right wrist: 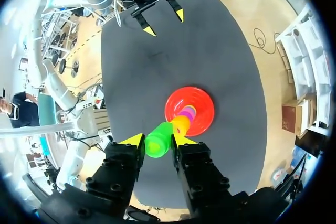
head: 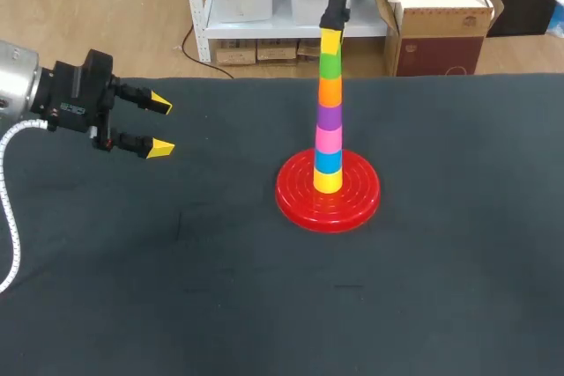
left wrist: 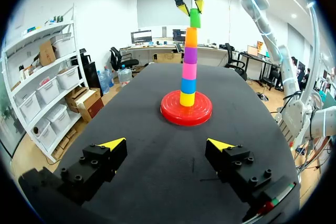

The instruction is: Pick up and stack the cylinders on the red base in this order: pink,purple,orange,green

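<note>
On the red base [head: 295, 200] stands a tall stack, from the bottom: yellow [head: 328, 180], blue [head: 328, 161], pink [head: 328, 139], purple [head: 329, 116], orange [head: 330, 91] and green [head: 330, 64]. My right gripper [head: 330, 40] comes straight down onto the top of the stack and is shut on the green cylinder [right wrist: 157, 141], one yellow tip on each side. In the left wrist view its tips flank the green cylinder [left wrist: 195, 19] above the red base [left wrist: 170, 115]. My left gripper [head: 159, 125] hangs open and empty well to the stack's left, seen also as the left gripper [left wrist: 165, 144].
A dark cloth [head: 176, 288] covers the whole table. The stack stands slightly right of the middle, well in front of the far edge [head: 441, 77]. My left arm's white cable [head: 7, 209] hangs at the left border.
</note>
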Controlling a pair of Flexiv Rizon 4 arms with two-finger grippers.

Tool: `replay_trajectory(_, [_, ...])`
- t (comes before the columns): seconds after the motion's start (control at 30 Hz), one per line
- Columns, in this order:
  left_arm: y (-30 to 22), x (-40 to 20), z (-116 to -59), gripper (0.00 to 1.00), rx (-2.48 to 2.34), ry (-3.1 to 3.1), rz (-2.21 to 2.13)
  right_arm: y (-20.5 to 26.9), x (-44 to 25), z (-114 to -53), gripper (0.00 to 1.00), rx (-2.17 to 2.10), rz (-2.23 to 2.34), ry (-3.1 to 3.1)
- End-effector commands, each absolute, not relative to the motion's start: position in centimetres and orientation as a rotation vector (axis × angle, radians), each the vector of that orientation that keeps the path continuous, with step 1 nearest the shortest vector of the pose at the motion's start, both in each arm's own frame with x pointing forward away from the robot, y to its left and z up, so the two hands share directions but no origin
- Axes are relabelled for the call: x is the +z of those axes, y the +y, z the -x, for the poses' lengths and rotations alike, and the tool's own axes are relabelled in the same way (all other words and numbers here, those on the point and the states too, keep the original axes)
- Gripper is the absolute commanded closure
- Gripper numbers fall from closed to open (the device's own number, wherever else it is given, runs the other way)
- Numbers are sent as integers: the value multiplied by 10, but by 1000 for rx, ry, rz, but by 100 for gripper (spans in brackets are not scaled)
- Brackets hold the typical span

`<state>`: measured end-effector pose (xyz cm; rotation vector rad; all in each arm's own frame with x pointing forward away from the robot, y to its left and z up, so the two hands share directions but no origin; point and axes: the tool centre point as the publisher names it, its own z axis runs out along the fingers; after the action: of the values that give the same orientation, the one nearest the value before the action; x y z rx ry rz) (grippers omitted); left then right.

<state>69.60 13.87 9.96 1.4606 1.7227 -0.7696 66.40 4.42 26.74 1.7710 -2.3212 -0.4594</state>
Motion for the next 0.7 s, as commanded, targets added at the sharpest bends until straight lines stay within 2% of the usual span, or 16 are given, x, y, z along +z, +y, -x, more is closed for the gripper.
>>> replay_trajectory(0.03, [140,99,-695,0,-769,1720,-1461,44,249,-667,100,-505,-1749,-2301])
replay_trajectory(0.43, [140,99,-695,0,-769,1720,-1461,44,260,-666,100,-280,-1790,-2324])
replay_trajectory(0.7, [140,99,-695,0,-769,1720,-1461,43,251,-657,100,-309,-1768,-2379])
